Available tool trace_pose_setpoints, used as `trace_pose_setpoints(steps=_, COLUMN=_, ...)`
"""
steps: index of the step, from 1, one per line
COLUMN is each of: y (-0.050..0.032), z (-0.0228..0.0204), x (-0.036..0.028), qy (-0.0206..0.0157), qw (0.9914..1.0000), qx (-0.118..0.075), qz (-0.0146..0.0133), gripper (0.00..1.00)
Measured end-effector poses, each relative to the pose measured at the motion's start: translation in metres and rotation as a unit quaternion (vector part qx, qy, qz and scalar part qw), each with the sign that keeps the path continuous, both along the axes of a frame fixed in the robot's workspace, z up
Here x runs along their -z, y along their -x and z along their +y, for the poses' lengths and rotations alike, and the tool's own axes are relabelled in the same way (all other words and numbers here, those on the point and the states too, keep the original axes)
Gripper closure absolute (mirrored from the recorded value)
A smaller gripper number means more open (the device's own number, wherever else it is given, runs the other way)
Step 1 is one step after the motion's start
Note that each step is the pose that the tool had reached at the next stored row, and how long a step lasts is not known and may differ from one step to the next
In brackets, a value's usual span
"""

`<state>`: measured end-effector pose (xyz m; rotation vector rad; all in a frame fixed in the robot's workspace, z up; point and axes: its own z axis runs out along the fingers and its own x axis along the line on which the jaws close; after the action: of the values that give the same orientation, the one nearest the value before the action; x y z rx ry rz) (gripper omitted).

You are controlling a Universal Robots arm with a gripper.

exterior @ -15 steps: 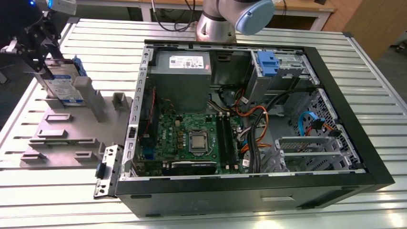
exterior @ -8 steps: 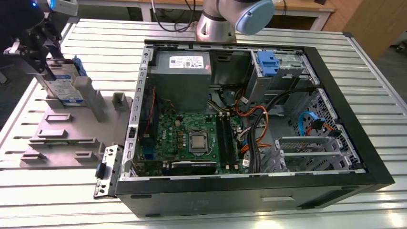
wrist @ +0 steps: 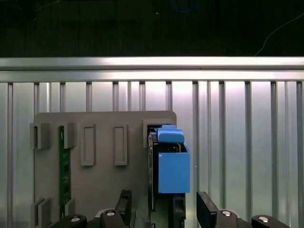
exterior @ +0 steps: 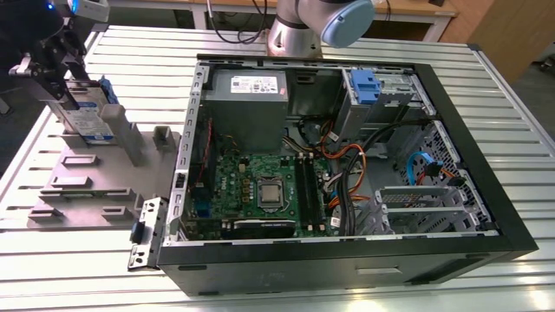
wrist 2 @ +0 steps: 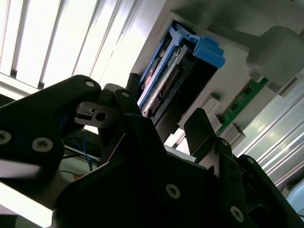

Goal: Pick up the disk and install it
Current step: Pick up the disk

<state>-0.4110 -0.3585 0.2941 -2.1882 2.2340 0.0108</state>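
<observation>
Hovering pincer (wrist: 164, 211) sits open astride the disk (wrist: 173, 168), fingers (wrist: 205, 209) clear on both sides by my read. Disk stands on edge in the grey holder (exterior: 87, 170) on the counter (exterior: 69, 263), outside the computer case (exterior: 347, 263).

The hand (wrist: 165, 208) is matte black, with two blunt, slab-like fingers (wrist: 207, 211) on chunky angular links. Each link is dotted with round silver screws (wrist 2: 173, 191). Well away from the hand, in the exterior view, the arm (exterior: 290, 36) is a smooth silver-grey tube with a rounded pale blue joint cap (exterior: 347, 19).
</observation>
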Motion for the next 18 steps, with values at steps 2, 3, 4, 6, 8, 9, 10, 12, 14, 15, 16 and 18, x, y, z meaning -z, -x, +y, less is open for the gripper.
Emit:
trace_pose_setpoints(steps=2, y=-0.0001, z=0.0, x=-0.0001, qy=0.0, qw=1.0, qx=0.0, qz=0.0, gripper=0.35)
trace_pose_setpoints(steps=3, y=-0.0001, z=0.0, x=0.0, qy=0.0, qw=1.0, qx=0.0, qz=0.0, gripper=0.35)
trace_pose_setpoints(steps=4, y=-0.0001, z=0.0, x=0.0, qy=0.0, qw=1.0, qx=0.0, qz=0.0, gripper=0.36)
trace_pose_setpoints(steps=6, y=-0.0001, z=0.0, x=0.0, qy=0.0, qw=1.0, qx=0.0, qz=0.0, gripper=0.43)
trace_pose_setpoints(steps=8, y=-0.0002, z=0.0, x=0.0, qy=0.0, qw=1.0, qx=0.0, qz=0.0, gripper=0.49)
trace_pose_setpoints(steps=9, y=-0.0002, z=0.0, x=0.0, qy=0.0, qw=1.0, qx=0.0, qz=0.0, gripper=0.55)
trace_pose_setpoints(steps=10, y=-0.0002, z=0.0, x=0.0, qy=0.0, qw=1.0, qx=0.0, qz=0.0, gripper=0.55)
trace_pose_setpoints(steps=12, y=-0.0002, z=0.0, x=-0.0003, qy=0.0, qw=1.0, qx=0.0, qz=0.0, gripper=0.55)
trace_pose_setpoints(steps=14, y=-0.0003, z=0.0, x=-0.0022, qy=0.0001, qw=1.0, qx=0.0, qz=0.0001, gripper=0.55)
trace_pose_setpoints(steps=15, y=-0.0002, z=0.0, x=-0.0025, qy=0.0, qw=1.0, qx=0.0, qz=0.0, gripper=0.55)
trace_pose_setpoints(steps=16, y=-0.0003, z=0.0, x=-0.0025, qy=-0.0001, qw=1.0, qx=0.0, qz=-0.0001, gripper=0.55)
trace_pose_setpoints(steps=18, y=-0.0002, z=0.0, x=-0.0025, qy=-0.0001, qw=1.0, qx=0.0, qz=-0.0001, gripper=0.55)
